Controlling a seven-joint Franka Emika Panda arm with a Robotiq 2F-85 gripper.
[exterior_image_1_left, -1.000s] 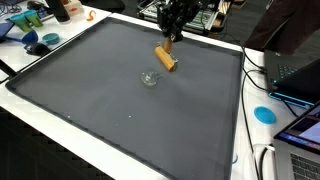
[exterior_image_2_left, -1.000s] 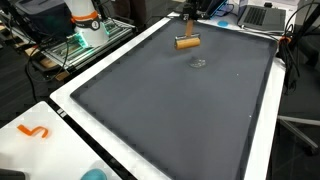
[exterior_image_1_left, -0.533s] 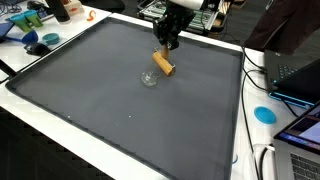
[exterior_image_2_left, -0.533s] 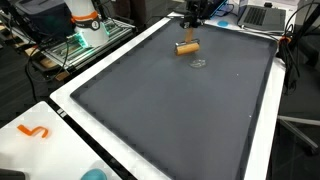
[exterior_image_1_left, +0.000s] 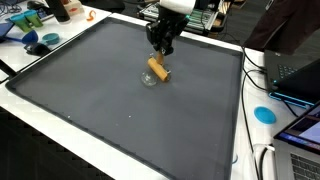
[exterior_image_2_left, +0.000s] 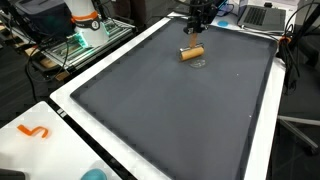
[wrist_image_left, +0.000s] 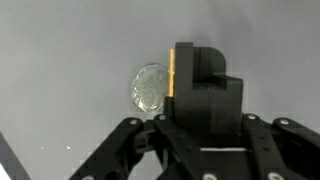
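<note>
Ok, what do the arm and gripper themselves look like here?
The gripper is all black: a blocky body with jointed linkage bars running out to the jaws, clearest in the wrist view. The arm above it has a white shell. No markings are legible, and I can't make out any cables on it.

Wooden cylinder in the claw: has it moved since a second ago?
Yes. The wooden cylinder, gripped by the claw, has travelled across the grey mat toward the stationary clear glass piece and is now right beside it.

Tilted tan cylinder (exterior_image_1_left: 158, 70) just beside small clear glass disc (exterior_image_1_left: 149, 79).
</note>
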